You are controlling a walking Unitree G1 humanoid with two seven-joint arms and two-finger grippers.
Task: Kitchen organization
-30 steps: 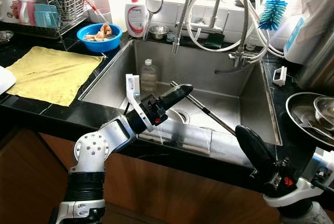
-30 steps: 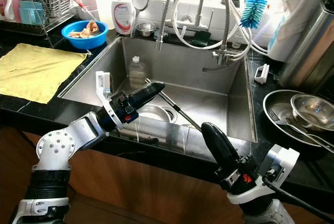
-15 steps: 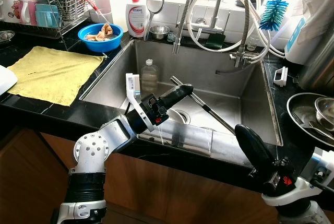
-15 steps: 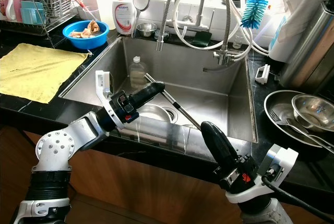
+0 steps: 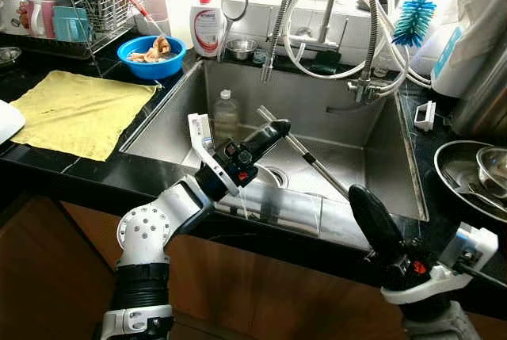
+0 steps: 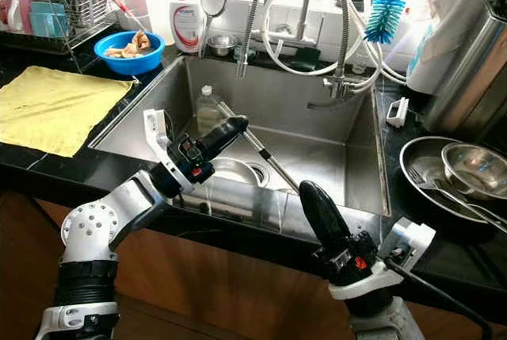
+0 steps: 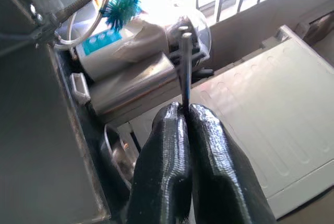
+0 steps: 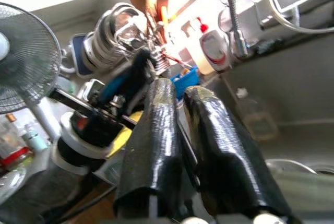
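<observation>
The left gripper [image 5: 271,130] was held out over the sink [image 5: 396,173], fingers pressed together on the upper end of a long thin metal utensil [image 5: 317,171]; in the left wrist view a slim rod was seen emerging from between the closed pads. The utensil slanted down across the basin, presumably being lifted clear for sorting. The right gripper [image 5: 366,215] was kept near the counter's front edge, fingers closed on the lower end of the same utensil. A plastic bottle [image 5: 226,116] stood in the basin's back corner.
</observation>
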